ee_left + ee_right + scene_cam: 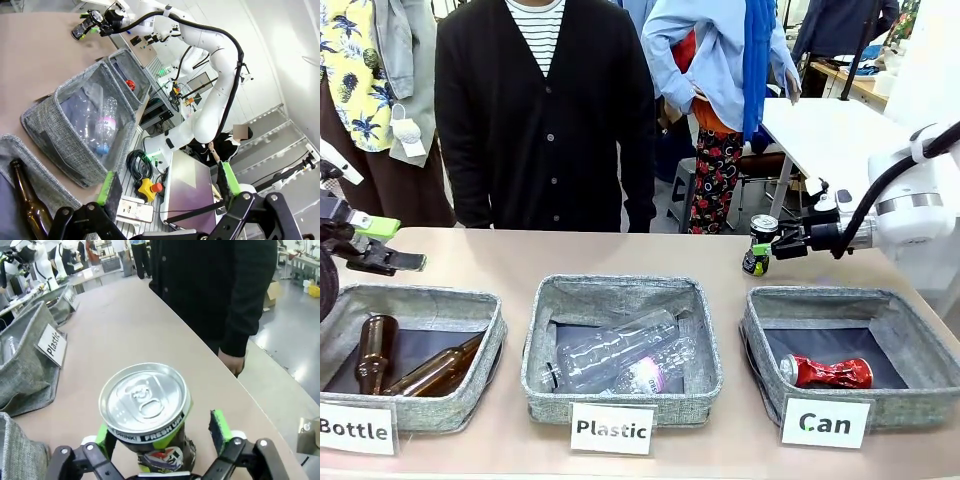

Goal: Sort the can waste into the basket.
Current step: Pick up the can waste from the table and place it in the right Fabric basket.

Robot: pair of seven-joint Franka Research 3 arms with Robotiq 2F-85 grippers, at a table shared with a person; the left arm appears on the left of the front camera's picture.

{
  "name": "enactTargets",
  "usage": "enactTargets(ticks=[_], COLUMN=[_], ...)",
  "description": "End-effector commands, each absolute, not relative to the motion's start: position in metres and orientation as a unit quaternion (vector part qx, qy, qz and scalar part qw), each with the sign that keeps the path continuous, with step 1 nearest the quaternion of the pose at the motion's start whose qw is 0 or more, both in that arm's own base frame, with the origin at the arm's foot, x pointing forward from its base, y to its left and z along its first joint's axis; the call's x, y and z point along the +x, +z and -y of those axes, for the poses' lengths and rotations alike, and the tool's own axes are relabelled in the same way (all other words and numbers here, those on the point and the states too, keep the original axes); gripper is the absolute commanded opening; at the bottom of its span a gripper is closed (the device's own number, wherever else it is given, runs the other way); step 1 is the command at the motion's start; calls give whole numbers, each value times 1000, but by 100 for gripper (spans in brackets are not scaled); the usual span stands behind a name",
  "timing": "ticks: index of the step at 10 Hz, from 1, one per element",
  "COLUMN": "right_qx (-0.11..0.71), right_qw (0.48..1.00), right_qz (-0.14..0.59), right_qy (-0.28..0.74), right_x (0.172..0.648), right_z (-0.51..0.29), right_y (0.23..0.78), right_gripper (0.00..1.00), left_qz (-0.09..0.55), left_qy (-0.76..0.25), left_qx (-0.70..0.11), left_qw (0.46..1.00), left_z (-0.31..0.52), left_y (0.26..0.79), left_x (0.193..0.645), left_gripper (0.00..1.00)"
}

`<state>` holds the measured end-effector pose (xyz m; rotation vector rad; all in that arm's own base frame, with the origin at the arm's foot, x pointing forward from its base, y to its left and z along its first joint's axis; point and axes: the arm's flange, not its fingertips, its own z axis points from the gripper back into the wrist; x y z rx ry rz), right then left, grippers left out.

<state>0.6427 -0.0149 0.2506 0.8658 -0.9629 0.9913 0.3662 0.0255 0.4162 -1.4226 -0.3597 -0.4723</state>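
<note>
I see my right end effector [772, 247] at 2 o'clock with the black can [758, 244] between its fingers; one pad touches, the other stands off. Red can [826, 372] lies in the Can basket [920, 398] at 4. Left end effector [167, 182] gapes apart

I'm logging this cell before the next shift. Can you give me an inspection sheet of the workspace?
Surface: beige tabletop, three baskets in a row.
Job's things: black drink can with yellow-green marks upright beyond the grey woven "Can" basket; dented shiny red can lying inside it.
Clutter: brown glass bottles in the "Bottle" basket; clear plastic bottles in the "Plastic" basket.
Grippers: left gripper open, empty; right gripper open around the black can, one pad apart from it.
Cables: black cable along the right arm.
Surroundings: person in a black cardigan at the far edge.
</note>
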Motion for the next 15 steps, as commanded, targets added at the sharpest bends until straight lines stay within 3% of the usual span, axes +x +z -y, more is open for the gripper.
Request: enactTargets(ticks=[1, 2, 3, 4, 9, 11, 15], right_qx=[395, 396, 396, 396, 385, 357, 302], right_qw=[677, 679, 677, 676, 671, 692, 717], right_qz=[444, 441, 439, 438, 425, 392, 288], right_qy=[435, 435, 437, 440, 471, 491, 558], right_x=[649, 649, 648, 647, 638, 622, 545], right_z=[18, 18, 18, 18, 15, 15, 29], right_y=[251, 250, 252, 254, 282, 324, 446], right_gripper=[40, 0, 35, 0, 0, 0, 0], left_qz=[160, 160, 160, 160, 160, 160, 160], left_qy=[-212, -212, -212, -212, -212, -212, -212], left_qx=[-645, -645, -645, -645, -645, -645, -645], left_qw=[717, 717, 717, 717, 717, 717, 717], left_z=[-26, -26, -26, -26, -26, -26, -26], left_y=[418, 418, 418, 418, 418, 418, 418], left_x=[364, 364, 364, 364, 364, 364, 364], left_gripper=[100, 100, 100, 100, 100, 100, 100])
